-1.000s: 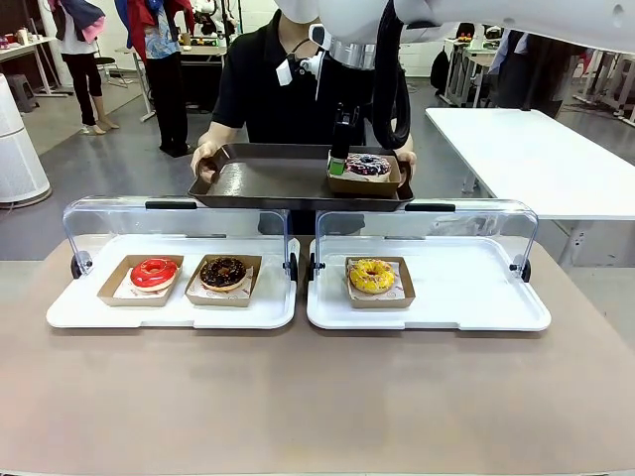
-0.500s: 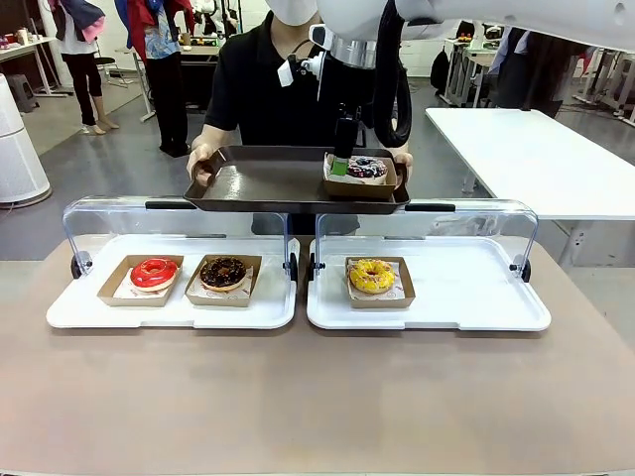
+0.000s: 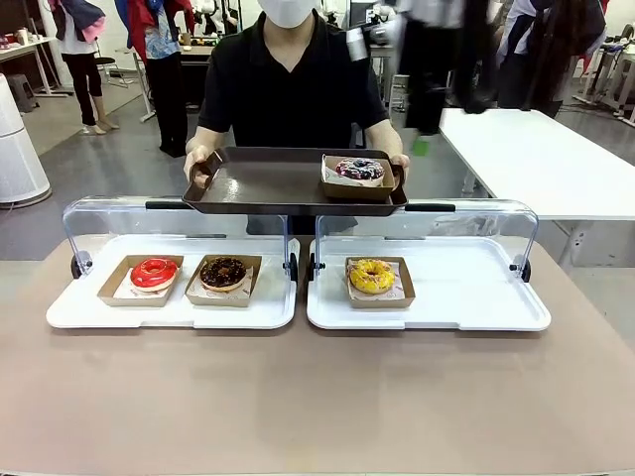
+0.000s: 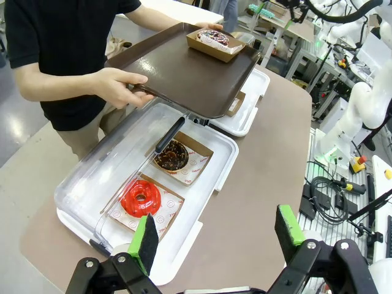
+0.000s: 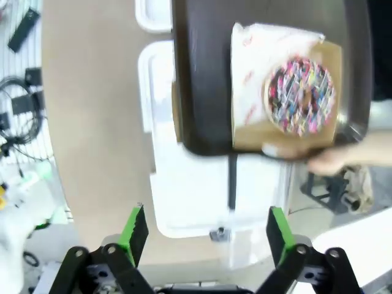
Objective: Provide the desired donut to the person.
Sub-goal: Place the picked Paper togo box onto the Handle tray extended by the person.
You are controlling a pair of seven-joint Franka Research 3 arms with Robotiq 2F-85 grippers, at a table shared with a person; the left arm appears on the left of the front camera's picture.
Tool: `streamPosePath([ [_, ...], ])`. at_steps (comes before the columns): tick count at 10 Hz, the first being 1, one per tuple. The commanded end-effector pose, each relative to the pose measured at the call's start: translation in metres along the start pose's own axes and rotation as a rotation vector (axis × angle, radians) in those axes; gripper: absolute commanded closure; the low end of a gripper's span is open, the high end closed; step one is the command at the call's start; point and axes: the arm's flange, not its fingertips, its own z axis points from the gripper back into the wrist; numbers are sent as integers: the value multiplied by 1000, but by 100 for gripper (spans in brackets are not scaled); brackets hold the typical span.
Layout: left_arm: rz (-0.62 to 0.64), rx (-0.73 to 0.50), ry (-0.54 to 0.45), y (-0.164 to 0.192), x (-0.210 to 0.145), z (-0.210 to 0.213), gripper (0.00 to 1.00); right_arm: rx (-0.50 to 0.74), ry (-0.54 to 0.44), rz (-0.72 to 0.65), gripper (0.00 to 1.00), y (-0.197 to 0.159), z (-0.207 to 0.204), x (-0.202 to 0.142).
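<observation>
The person (image 3: 288,89) in a black T-shirt stands at the far side and holds a brown tray (image 3: 268,183) in both hands. A sprinkled donut (image 3: 359,169) in a cardboard box rests on the tray's right end. My right arm (image 3: 437,69) is a blur at the upper right, clear of the tray. In the right wrist view, my right gripper (image 5: 207,229) is open and empty, high above the donut (image 5: 299,95) and the tray (image 5: 202,79). My left gripper (image 4: 217,236) is open and empty above the table's left end, far from the tray (image 4: 184,73).
Two white display trays with raised clear lids stand on the table. The left one (image 3: 99,312) holds a red donut (image 3: 154,272) and a chocolate donut (image 3: 223,272). The right one (image 3: 476,297) holds a yellow donut (image 3: 371,275). A white table (image 3: 536,159) stands at the back right.
My right gripper has let go of the sprinkled donut's box on the tray and the arm has pulled up and away to the right. The person still holds the tray at about the same height.
</observation>
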Motion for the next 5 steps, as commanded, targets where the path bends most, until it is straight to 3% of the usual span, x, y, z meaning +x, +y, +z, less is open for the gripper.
streamPosePath([
  [1, -4, 0, -5, -2, 0, 2, 0, -49, -51, 18, 0, 35, -17, -75],
  [3, -4, 0, -5, -2, 0, 2, 0, -11, -77, -82, 0, 44, -34, -132],
  [5, -4, 0, -5, -2, 0, 2, 0, 10, -86, -126, 0, 50, -43, -163],
])
